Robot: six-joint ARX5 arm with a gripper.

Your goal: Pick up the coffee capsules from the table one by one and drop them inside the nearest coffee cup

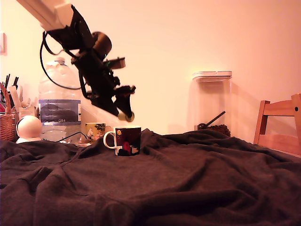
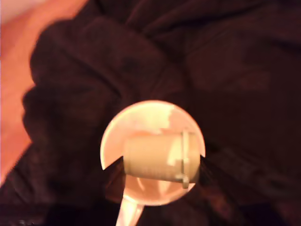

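Observation:
A pale gold-olive coffee capsule (image 1: 126, 115) hangs in the air with my gripper (image 1: 125, 112) shut on it. Directly below stands the coffee cup (image 1: 124, 140), a dark mug with a white handle and a red-and-white picture, on the dark rumpled table (image 1: 188, 179). In the wrist view the coffee capsule (image 2: 157, 157) lies sideways across the coffee cup's pale round mouth (image 2: 146, 117), held in my gripper (image 2: 155, 162). Its dark fingers barely stand out from the table's fabric (image 2: 225, 70).
Behind the cup, towards the exterior view's left, are a pale yellow-green mug (image 1: 95, 130), a big water bottle (image 1: 59, 101), a white ball-shaped object (image 1: 29, 128) and a basket (image 1: 6, 126). A clear lidded container (image 1: 212, 101) and a wooden chair (image 1: 280, 125) stand at the right.

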